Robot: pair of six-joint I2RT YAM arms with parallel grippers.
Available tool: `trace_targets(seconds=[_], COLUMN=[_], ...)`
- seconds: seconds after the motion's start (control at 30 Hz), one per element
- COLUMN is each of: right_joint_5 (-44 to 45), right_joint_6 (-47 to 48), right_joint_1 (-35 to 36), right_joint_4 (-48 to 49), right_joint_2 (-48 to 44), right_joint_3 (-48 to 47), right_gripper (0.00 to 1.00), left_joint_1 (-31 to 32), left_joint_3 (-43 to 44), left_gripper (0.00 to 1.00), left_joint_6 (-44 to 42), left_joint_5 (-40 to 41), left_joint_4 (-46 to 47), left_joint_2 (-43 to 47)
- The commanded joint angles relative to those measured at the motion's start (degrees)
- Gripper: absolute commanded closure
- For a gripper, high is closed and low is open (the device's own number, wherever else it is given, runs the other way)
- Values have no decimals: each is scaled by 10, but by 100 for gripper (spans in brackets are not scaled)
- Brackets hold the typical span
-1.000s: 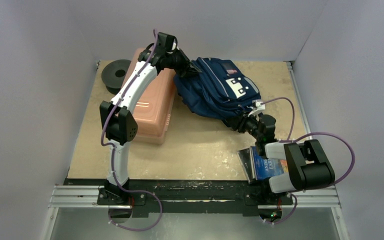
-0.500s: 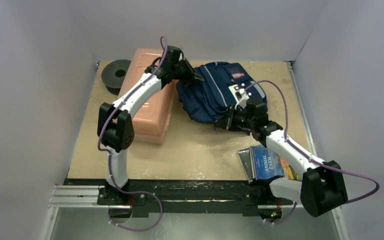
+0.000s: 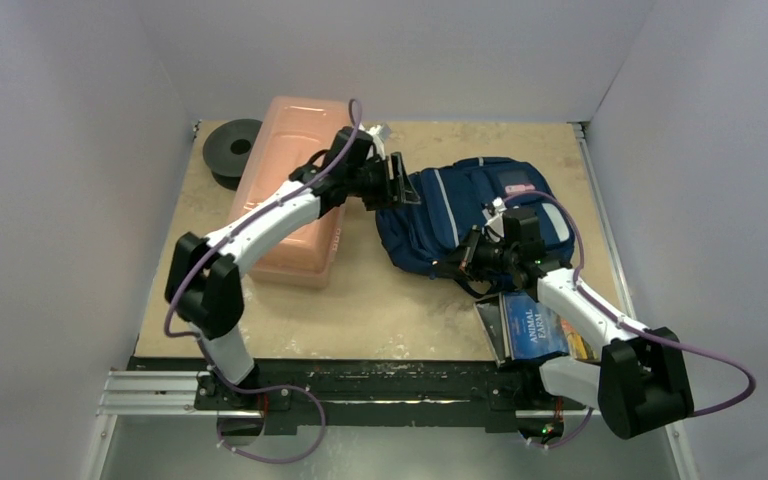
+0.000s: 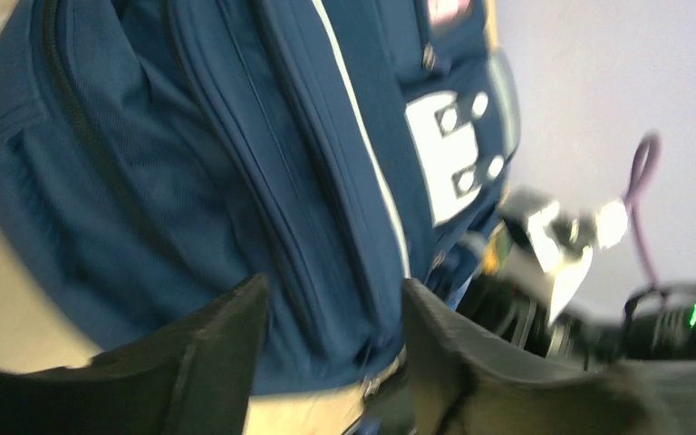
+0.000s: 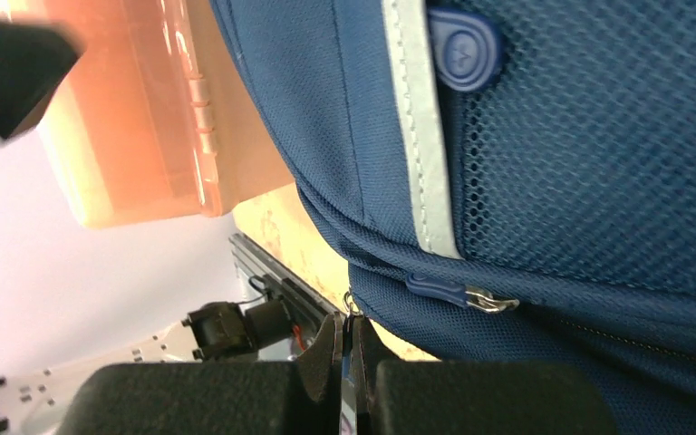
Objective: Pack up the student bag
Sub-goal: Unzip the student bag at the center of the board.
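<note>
the left pincer (image 4: 333, 304) has just let go, jaws apart beside the student bag (image 3: 455, 210), which has slid to lie flat right of the pink box (image 3: 295, 160). the right pincer (image 5: 349, 340) has just clenched on a zip pull (image 5: 351, 304), likely to open a pocket.

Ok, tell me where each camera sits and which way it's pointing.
Top external: above and behind the bases, looking down at the table; both arms, left tool, right tool show.
Left wrist: on the left wrist, facing the student bag across its open fingers.
Right wrist: on the right wrist, looking along shut fingers pinching a zip tab at the bag's mesh.
Shared: all three see the bag; top and right wrist both see the pink box.
</note>
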State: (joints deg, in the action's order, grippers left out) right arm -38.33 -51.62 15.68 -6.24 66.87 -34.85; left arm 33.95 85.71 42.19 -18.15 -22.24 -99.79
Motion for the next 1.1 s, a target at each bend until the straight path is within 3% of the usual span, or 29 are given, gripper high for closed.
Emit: trace_targets(seconds=[0.0, 0.07, 0.17, 0.3, 0.53, 0.7, 1.07], right_joint_5=[-31, -14, 2, 10, 26, 41, 56], right_joint_6=[-62, -71, -70, -136, -221, -220, -229], right_joint_1=[-15, -16, -16, -15, -15, -15, -15], right_joint_4=[52, 5, -70, -51, -27, -45, -65], right_joint_2=[-13, -5, 6, -28, -58, -57, -66], right_joint_3=[-15, -30, -60, -40, -4, -11, -26], right_gripper=[100, 100, 100, 100, 100, 100, 100], left_joint_1=[4, 44, 155, 234, 299, 308, 324], left_joint_3=[-49, -116, -214, -301, -270, -220, -144], left_gripper=[40, 42, 43, 41, 48, 49, 62], left_joint_6=[-147, -181, -233, -249, -289, -296, -328], left_joint_5=[24, 41, 170, 283, 332, 350, 401], left_joint_4=[-38, 2, 84, 231, 257, 201, 116], left_joint_2=[150, 202, 248, 233, 146, 97, 34])
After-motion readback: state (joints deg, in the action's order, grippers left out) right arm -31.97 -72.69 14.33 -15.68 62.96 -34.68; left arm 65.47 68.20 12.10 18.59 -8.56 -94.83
